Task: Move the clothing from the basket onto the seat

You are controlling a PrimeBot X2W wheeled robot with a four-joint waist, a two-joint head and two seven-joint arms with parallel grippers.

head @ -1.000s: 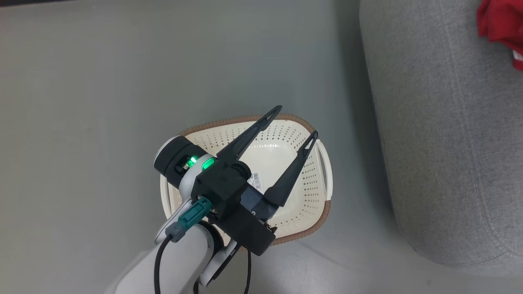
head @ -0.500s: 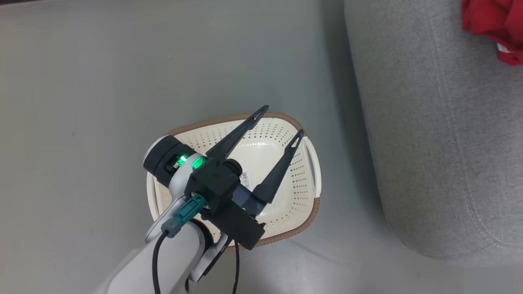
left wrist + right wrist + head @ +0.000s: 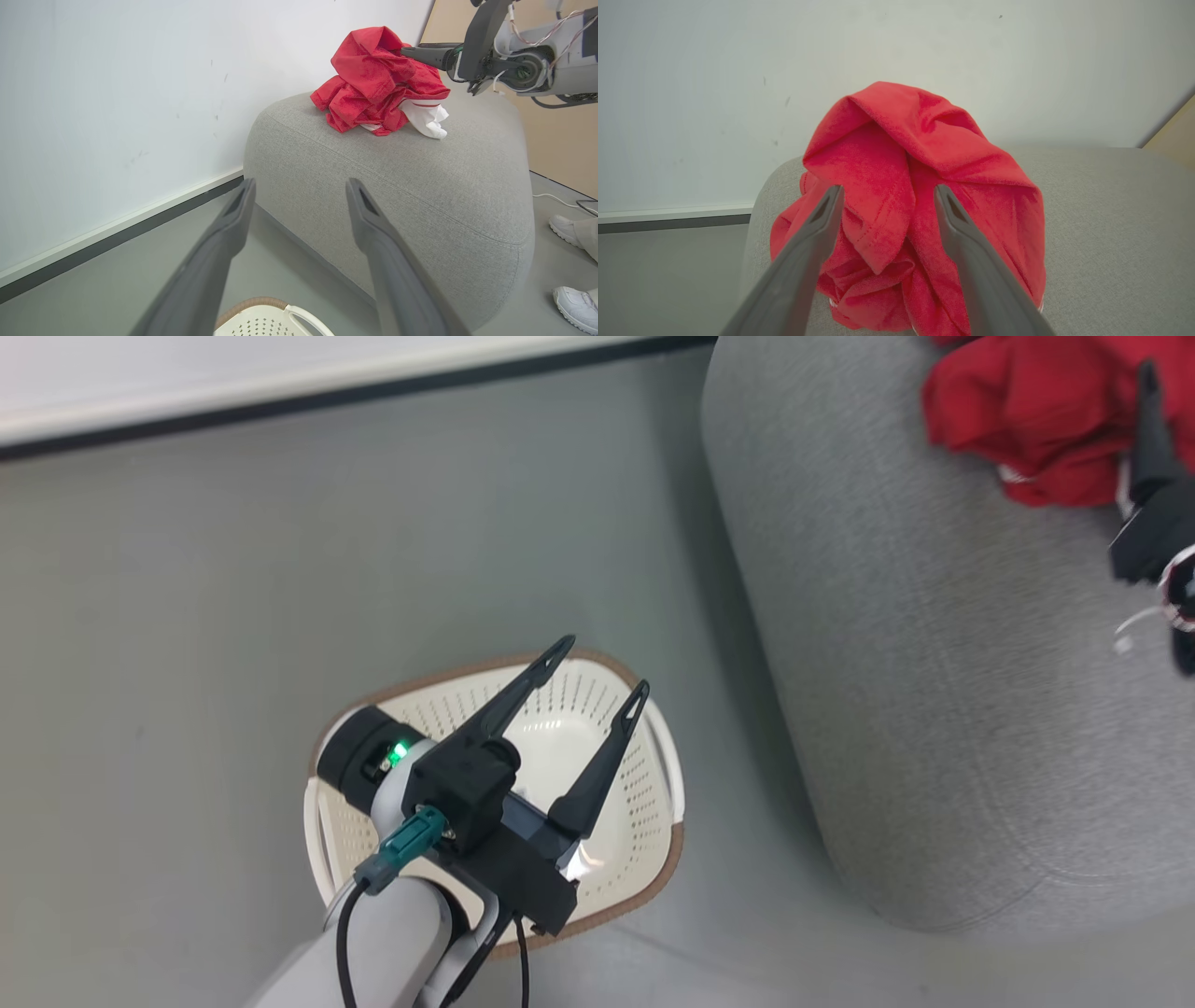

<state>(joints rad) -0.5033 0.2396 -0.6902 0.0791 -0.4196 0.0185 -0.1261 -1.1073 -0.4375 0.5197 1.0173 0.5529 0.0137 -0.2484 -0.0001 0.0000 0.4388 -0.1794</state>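
The clothing [image 3: 1027, 411] is a crumpled red heap with a white part, lying on top of the grey seat [image 3: 934, 709] at the upper right. It also shows in the left wrist view as clothing [image 3: 378, 84] on the seat [image 3: 420, 186]. My right gripper [image 3: 888, 189] is open, its fingers spread at the near side of the heap, gripping nothing. The cream basket [image 3: 322, 859] stands on the floor left of the seat, with bare white plastic showing inside. My left gripper [image 3: 602, 667] hangs open above it, with nothing between its fingers.
A white wall with a dark baseboard [image 3: 373, 387] runs behind the grey floor. A person's white shoes [image 3: 577, 303] stand on the floor beyond the seat's far end, near a cable [image 3: 551, 198].
The head camera has shifted, bringing the baseboard, more of the seat and the clothing into view. My right gripper now shows at the right edge. The left gripper stays open over the basket.
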